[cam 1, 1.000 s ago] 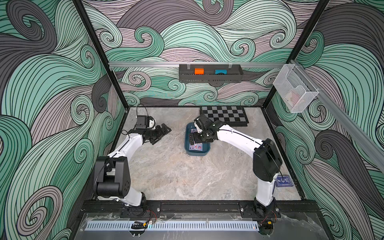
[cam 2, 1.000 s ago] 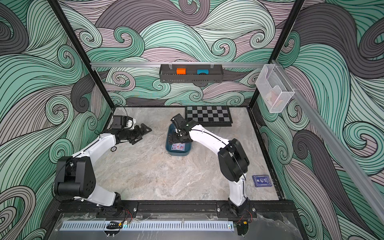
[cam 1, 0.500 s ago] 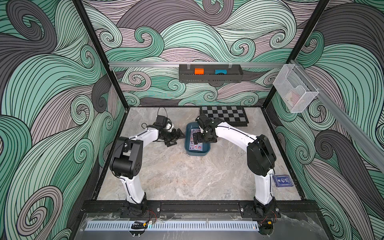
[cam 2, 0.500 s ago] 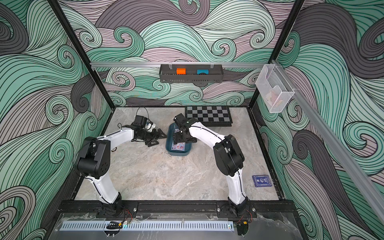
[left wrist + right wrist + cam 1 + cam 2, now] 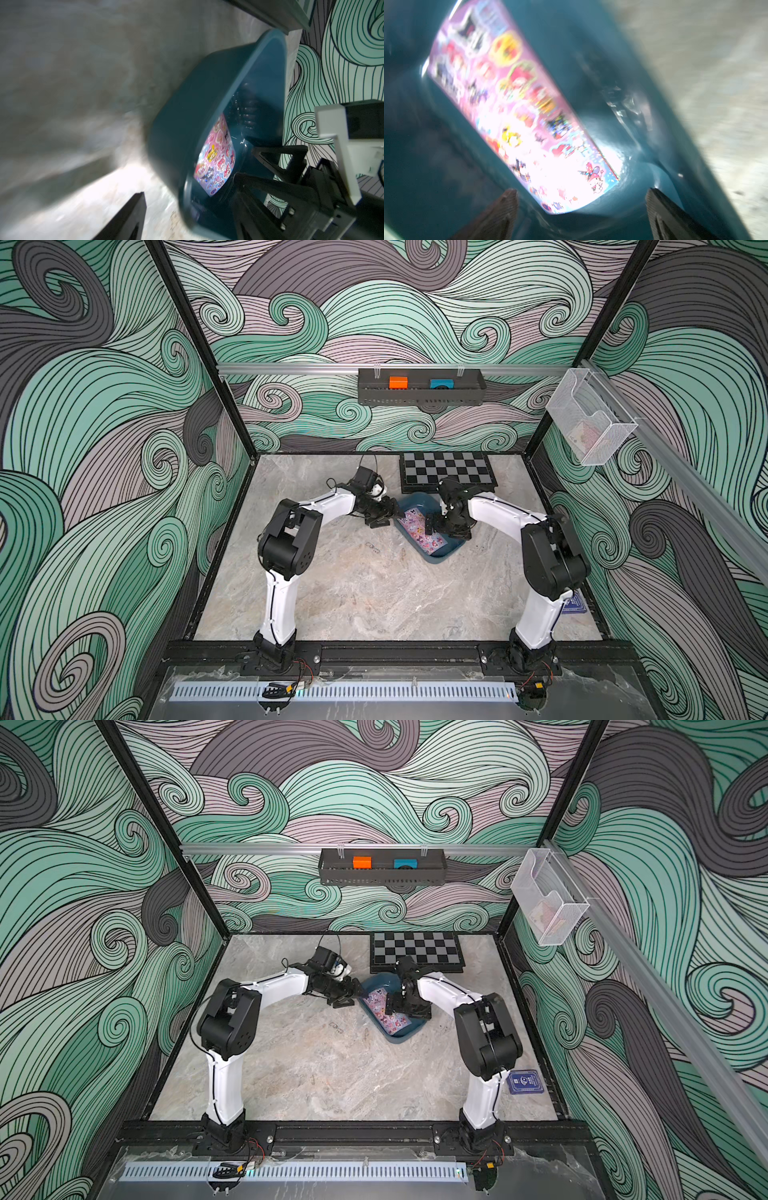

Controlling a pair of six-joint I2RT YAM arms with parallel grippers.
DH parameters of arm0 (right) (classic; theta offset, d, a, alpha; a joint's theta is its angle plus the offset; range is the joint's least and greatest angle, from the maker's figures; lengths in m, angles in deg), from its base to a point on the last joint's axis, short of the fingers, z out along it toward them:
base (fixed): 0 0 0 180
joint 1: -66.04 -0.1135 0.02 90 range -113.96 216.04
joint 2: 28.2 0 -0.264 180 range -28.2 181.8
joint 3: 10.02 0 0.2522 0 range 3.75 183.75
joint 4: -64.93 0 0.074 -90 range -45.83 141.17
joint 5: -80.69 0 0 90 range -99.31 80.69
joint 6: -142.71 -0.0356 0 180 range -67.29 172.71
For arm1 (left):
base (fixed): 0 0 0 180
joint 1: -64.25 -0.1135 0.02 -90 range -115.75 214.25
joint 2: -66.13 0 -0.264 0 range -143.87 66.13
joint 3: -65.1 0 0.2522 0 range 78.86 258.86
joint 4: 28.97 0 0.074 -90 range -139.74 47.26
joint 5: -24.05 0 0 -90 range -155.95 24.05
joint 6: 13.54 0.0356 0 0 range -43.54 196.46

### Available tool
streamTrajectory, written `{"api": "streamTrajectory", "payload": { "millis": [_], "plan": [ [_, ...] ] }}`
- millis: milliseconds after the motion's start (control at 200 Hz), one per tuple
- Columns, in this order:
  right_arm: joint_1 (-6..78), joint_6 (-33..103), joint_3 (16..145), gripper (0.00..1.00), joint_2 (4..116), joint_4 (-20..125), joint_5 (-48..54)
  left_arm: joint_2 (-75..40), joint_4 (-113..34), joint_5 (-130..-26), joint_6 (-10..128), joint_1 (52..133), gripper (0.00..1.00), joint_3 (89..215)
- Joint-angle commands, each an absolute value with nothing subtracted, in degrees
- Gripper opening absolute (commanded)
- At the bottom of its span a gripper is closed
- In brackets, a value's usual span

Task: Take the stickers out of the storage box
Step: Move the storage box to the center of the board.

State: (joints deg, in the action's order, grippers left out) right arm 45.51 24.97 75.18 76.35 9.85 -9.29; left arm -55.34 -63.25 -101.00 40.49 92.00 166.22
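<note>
Both top views looked down from high in front over the whole scene, while both wrist views sat close, sharing the storage box interior.

storage box: dark teal, lying diagonal | stickers: pink-purple sheets flat inside

Storage box dark blue-teal, plain. Stickers pink-purple sheet crowded with small cartoon figures in red, yellow, black, white. Worktop grey-beige, marbled. Chessboard black and grey checks. Wall tray black, with orange block and blue block. Walls teal, mauve, dark grey swirls with black lines. Arms white, black joints. Card pack dark blue. Wall bin clear.
</note>
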Motion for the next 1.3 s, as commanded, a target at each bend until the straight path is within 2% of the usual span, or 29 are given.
{"api": "streamTrajectory", "payload": {
  "millis": [0, 265, 455, 640, 901, 1031, 1296],
  "plan": [
    [48.38, 26.41, 71.16, 0.99, 72.81, 11.88, -7.92, -60.96, -66.36, -101.0, 39.07, 96.24, 0.71, 176.42],
    [55.84, 28.87, 64.44, 0.99, 68.43, 13.88, -6.55, -75.25, -72.05, -101.77, 36.54, 102.78, 0.69, 202.52],
    [59.59, 30.94, 62.85, 0.99, 67.53, 14.39, -6.0, -77.56, -72.96, -102.79, 36.07, 103.54, 0.69, 206.75],
    [59.98, 33.92, 65.0, 0.99, 66.78, 13.91, -9.67, -69.72, -71.73, -101.71, 38.34, 102.35, 0.73, 197.24],
    [59.04, 36.15, 71.81, 0.99, 73.76, 13.02, -8.48, -54.79, -73.32, -100.89, 44.55, 99.92, 0.78, 182.14],
    [58.09, 37.55, 74.74, 0.99, 76.41, 12.02, -11.06, -47.82, -69.24, -100.93, 44.1, 96.13, 0.78, 172.22],
    [55.77, 39.75, 76.87, 0.99, 81.31, 10.74, -15.33, -36.87, -69.12, -101.37, 45.11, 84.58, 0.78, 162.11]
  ]
}}
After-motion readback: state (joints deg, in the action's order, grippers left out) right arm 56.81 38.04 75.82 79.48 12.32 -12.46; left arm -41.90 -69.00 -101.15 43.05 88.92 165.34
